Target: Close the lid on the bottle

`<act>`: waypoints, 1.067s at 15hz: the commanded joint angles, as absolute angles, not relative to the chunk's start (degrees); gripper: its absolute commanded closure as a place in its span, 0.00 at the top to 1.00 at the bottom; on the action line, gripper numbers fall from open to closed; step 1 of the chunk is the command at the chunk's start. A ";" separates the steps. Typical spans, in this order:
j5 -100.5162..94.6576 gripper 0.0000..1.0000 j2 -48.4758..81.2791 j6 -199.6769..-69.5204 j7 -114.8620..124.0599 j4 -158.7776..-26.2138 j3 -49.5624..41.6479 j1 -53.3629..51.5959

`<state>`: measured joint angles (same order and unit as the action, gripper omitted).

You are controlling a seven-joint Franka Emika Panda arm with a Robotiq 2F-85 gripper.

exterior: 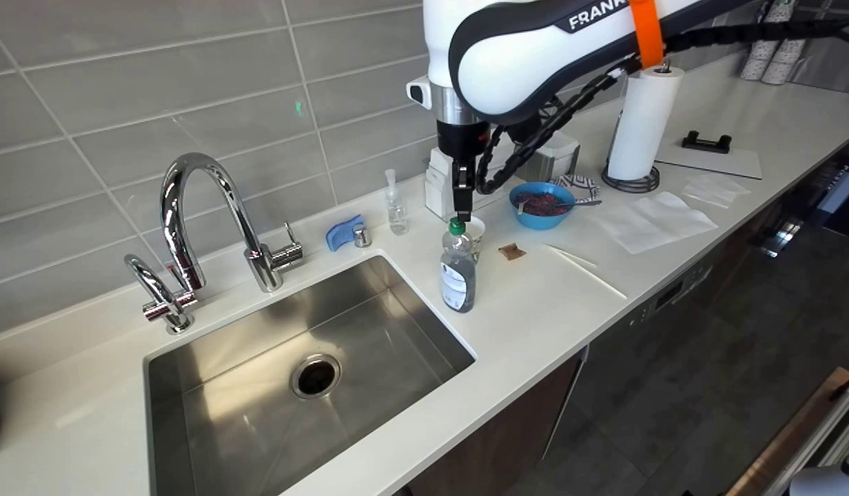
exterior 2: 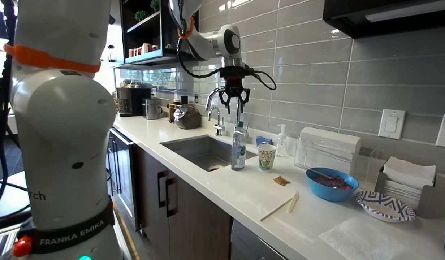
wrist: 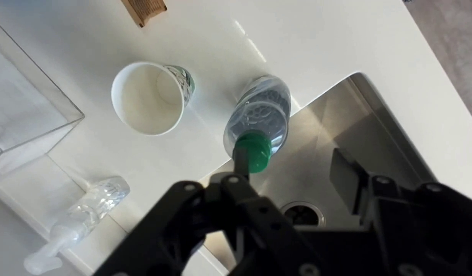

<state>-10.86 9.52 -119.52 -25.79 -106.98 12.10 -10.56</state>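
Bottle (exterior 2: 238,151) stands by the edge of the counter (exterior: 535,313) at the sink (exterior: 252,420), green lid (exterior 2: 240,124) on top. The claw (exterior 2: 235,108) hangs above, spread apart, holding nothing. Bottle sides may squash; the small lid seems stiff, better to grab.

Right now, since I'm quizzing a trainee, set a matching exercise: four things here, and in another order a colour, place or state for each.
Things:
1. Lid
2. Cup
3. Bowl
4. Gripper

Colours, places, states:
A. blue
B. open, jaws apart
C. green, on the bottle
D. patterned, beside the bottle

Pairs: 1-C, 2-D, 3-A, 4-B
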 commanded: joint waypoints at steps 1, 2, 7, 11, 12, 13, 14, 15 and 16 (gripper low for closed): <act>-9.59 0.27 11.72 -123.57 -18.23 -105.78 11.67 -10.83; -9.74 0.19 12.01 -124.84 -16.39 -105.79 11.57 -10.87; -10.53 0.00 13.21 -126.43 -10.46 -105.91 10.98 -11.11; -11.03 0.00 13.60 -126.25 -8.19 -105.87 10.71 -11.22; -11.21 0.00 13.72 -126.05 -7.81 -105.92 10.65 -11.24; -11.27 0.00 13.85 -126.09 -7.51 -105.98 10.59 -11.24; -11.30 0.00 13.97 -126.23 -7.14 -106.13 10.50 -11.23; -11.69 0.00 14.08 -126.60 -6.67 -106.28 10.35 -11.29; -11.90 0.00 14.23 -126.87 -6.29 -106.38 10.24 -11.31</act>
